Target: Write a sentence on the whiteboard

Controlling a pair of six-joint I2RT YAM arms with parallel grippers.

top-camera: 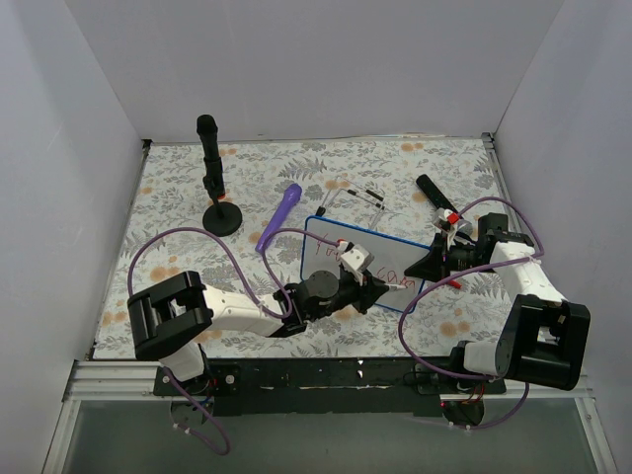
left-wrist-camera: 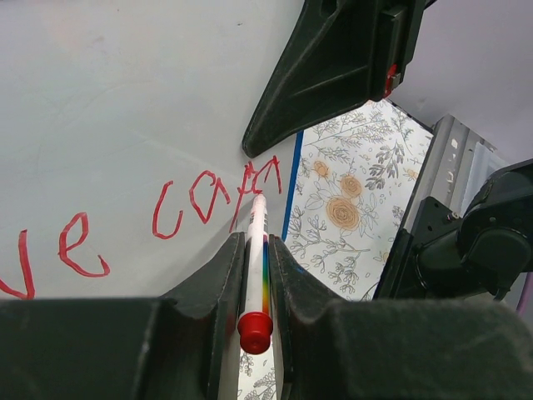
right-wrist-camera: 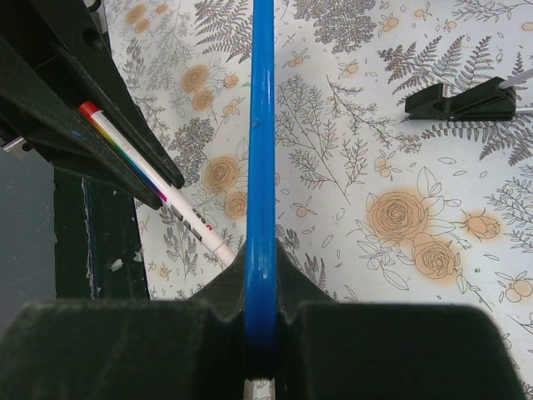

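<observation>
The whiteboard (top-camera: 331,242) lies tilted on the flowered tablecloth, its blue rim (right-wrist-camera: 262,150) seen edge-on in the right wrist view. My right gripper (right-wrist-camera: 261,258) is shut on that rim at the board's right edge (top-camera: 434,262). My left gripper (left-wrist-camera: 256,242) is shut on a white marker (left-wrist-camera: 255,250) with a rainbow stripe and a red end cap. The marker's tip rests on the board at the end of the red sentence (left-wrist-camera: 191,208), where the letters read "ve can". In the right wrist view the marker (right-wrist-camera: 158,179) slants down to the board from the left fingers (right-wrist-camera: 58,92).
A black stand with a round base (top-camera: 215,188) rises at the back left. A purple tool (top-camera: 279,215) lies beside the board's far left corner. A wire stand with black feet and a black tool (top-camera: 434,193) lie behind the board. Purple cables loop over the cloth.
</observation>
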